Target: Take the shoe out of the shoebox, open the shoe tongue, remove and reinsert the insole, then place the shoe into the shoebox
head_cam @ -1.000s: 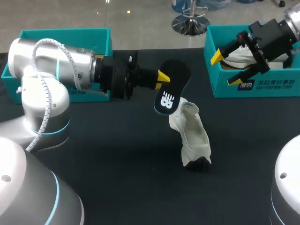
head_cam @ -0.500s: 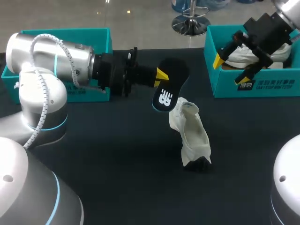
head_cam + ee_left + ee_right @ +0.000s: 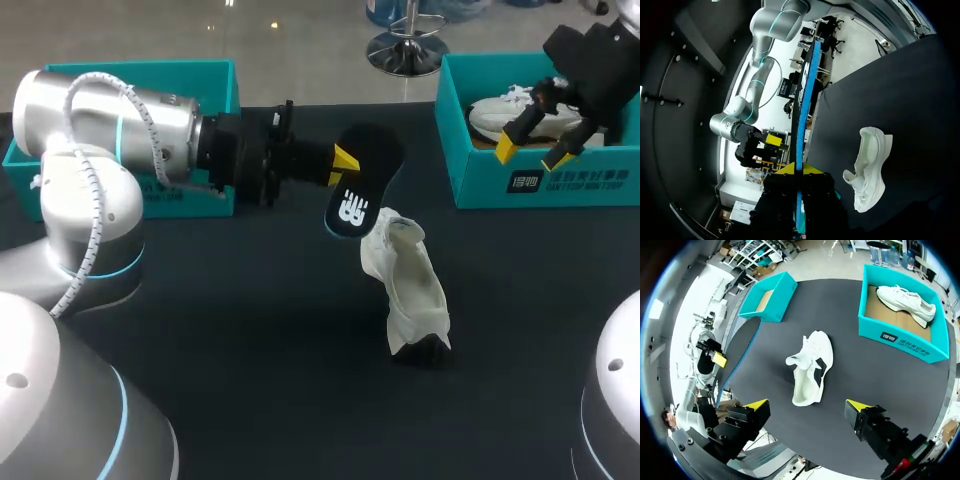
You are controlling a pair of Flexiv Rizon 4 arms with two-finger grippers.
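Note:
My left gripper is shut on a black insole and holds it in the air just left of the shoe's heel opening. In the left wrist view the insole stands edge-on between the fingers of that gripper. The white shoe lies on the dark table at the middle, also seen as the shoe and shoe. My right gripper hangs open and empty in front of the teal shoebox at the right; from the wrist, this gripper is high above the table.
A second white shoe lies inside the right shoebox. Another teal box stands at the back left behind my left arm, seen too as the box.
My right arm has swung further right in front of the right shoebox, its gripper staying open. The left arm drew back slightly with the insole, then held still.

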